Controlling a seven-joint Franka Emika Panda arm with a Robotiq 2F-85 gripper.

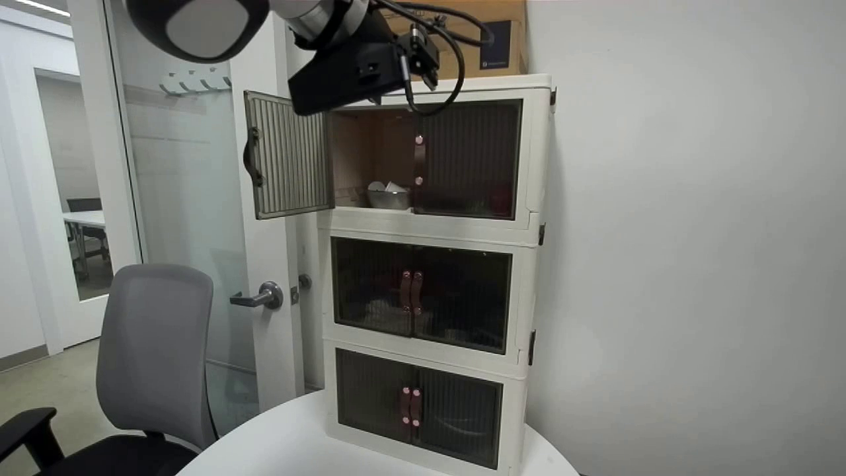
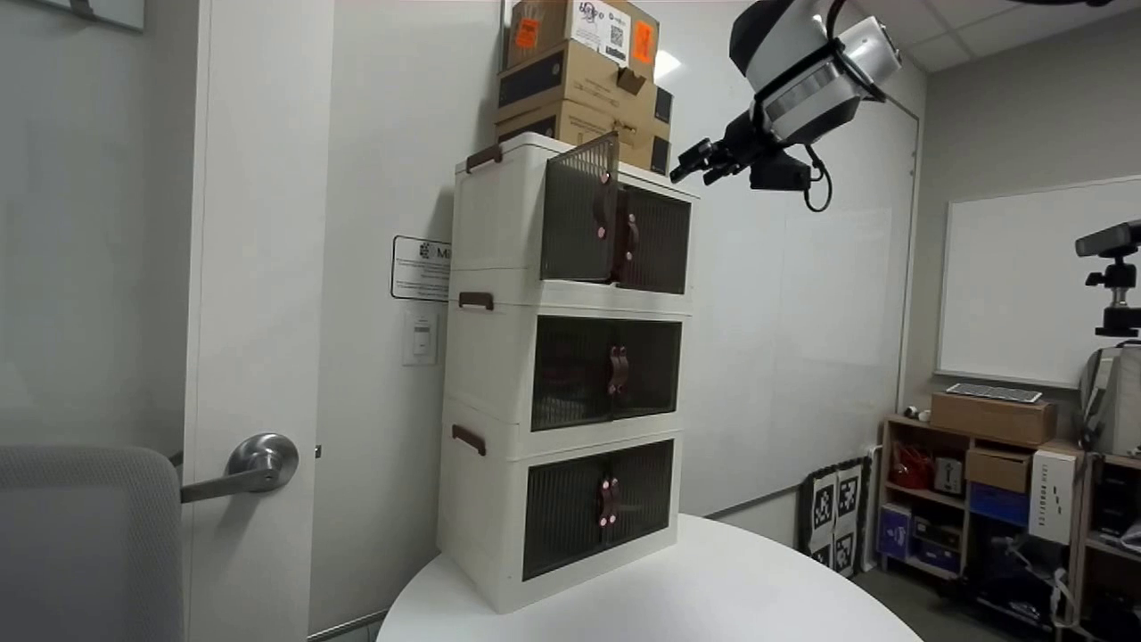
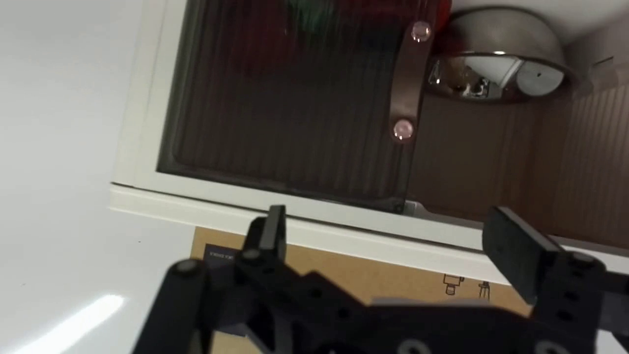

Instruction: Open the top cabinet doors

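The top cabinet doors stand differently. The door at the left in an exterior view (image 1: 291,158) is swung wide open; it also shows open in an exterior view (image 2: 578,209). Its partner (image 1: 472,162) looks shut, with its small reddish handle (image 1: 419,160) at the inner edge. The wrist view is upside down and shows this shut door (image 3: 295,113) and its handle (image 3: 408,83). My gripper (image 3: 388,221) is open and empty, its fingers apart across the cabinet's top edge. In an exterior view the gripper (image 2: 693,175) hangs in front of the cabinet's top, apart from the doors.
Cardboard boxes (image 2: 579,89) are stacked on the cabinet. A metal bowl (image 1: 388,198) with white items sits in the opened compartment. Two lower door pairs (image 1: 423,294) are shut. The cabinet stands on a white round table (image 2: 713,588). A grey chair (image 1: 155,350) stands beside it.
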